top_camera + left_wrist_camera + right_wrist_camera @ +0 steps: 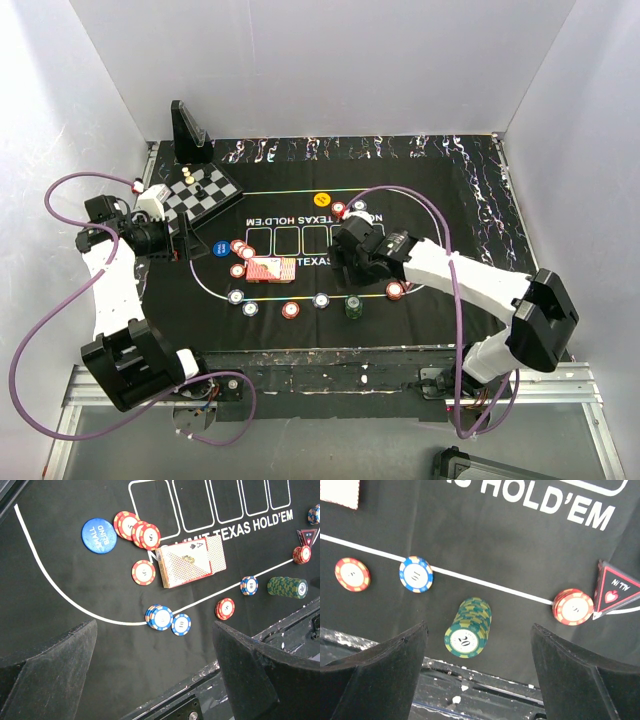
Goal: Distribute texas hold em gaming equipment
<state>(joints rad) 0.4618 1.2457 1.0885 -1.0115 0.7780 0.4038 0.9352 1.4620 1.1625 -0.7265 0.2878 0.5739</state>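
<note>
found the green chip stack (467, 627) standing upright near the table's (470, 540) front edge. saw the right claw (477, 640) spread wide and empty, straddling it, probably lined up to pinch. noted a blue chip (416, 574), a red stack (573, 607) and the triangular marker (615, 587) alongside, none blocking. saw the left claw (154, 645) likewise wide, empty, short of the cards (190, 560).

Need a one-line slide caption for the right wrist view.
Open right hand framing a green poker-chip stack on the black Texas Hold'em mat.
</note>
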